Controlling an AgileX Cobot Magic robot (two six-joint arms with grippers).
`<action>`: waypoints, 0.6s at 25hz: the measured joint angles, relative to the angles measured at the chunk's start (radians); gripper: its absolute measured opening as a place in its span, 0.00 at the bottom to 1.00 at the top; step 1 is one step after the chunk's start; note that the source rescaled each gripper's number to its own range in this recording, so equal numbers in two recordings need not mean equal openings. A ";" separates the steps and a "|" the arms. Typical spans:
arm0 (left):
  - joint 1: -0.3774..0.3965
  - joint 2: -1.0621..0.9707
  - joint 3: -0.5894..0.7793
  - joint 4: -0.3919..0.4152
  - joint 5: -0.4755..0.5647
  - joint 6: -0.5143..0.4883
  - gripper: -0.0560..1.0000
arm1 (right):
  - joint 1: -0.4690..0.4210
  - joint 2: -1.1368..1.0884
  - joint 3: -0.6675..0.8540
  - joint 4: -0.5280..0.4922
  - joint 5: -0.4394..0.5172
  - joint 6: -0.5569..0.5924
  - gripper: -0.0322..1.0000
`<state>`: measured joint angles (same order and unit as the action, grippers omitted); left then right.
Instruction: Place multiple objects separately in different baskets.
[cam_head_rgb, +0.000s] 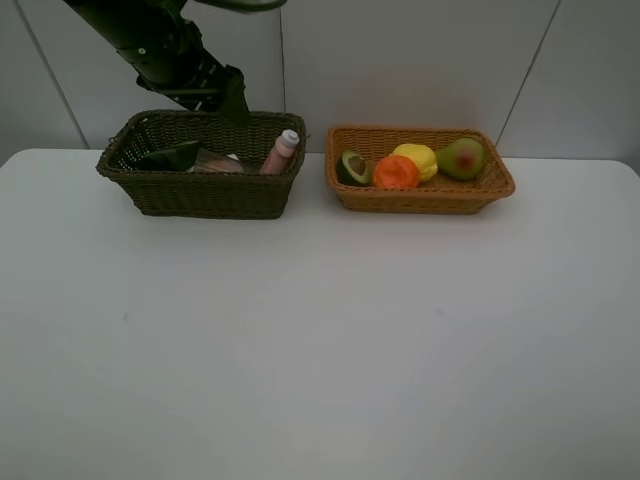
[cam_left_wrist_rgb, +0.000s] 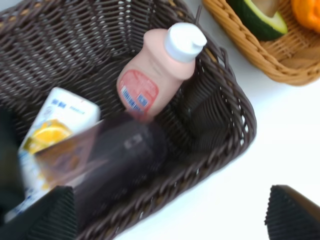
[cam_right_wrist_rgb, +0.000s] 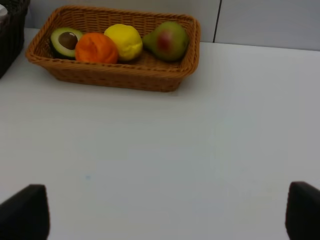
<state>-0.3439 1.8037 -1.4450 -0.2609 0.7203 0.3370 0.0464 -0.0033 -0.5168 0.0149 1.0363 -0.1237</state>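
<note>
The dark basket (cam_head_rgb: 200, 190) holds the pink bottle (cam_head_rgb: 280, 152) leaning in its right end. The left wrist view shows that bottle (cam_left_wrist_rgb: 150, 75), a white bottle with an orange label (cam_left_wrist_rgb: 55, 125) and the mauve cup (cam_left_wrist_rgb: 115, 155) lying inside. The black pump bottle is not clearly visible. The light basket (cam_head_rgb: 420, 195) holds the avocado (cam_head_rgb: 353, 167), orange (cam_head_rgb: 396, 172), lemon (cam_head_rgb: 417, 160) and pear (cam_head_rgb: 461, 158). My left gripper (cam_head_rgb: 235, 100) is open and empty above the dark basket (cam_left_wrist_rgb: 170, 220). My right gripper (cam_right_wrist_rgb: 162, 215) is open and empty over bare table, well short of the light basket (cam_right_wrist_rgb: 115, 75).
The two baskets stand side by side at the back of the white table (cam_head_rgb: 320, 350), with a narrow gap between them. A grey panelled wall (cam_head_rgb: 420, 60) rises just behind them. The right arm is out of the exterior view.
</note>
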 joint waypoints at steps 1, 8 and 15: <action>0.000 -0.023 0.017 0.010 0.004 -0.007 1.00 | 0.000 0.000 0.000 0.000 0.000 0.000 1.00; 0.000 -0.267 0.231 0.058 -0.010 -0.052 1.00 | 0.000 0.000 0.000 0.000 0.000 0.000 1.00; 0.000 -0.539 0.432 0.099 -0.016 -0.124 1.00 | 0.000 0.000 0.000 0.000 0.000 0.000 1.00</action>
<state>-0.3439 1.2645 -1.0135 -0.1618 0.7046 0.2135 0.0464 -0.0033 -0.5168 0.0149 1.0363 -0.1237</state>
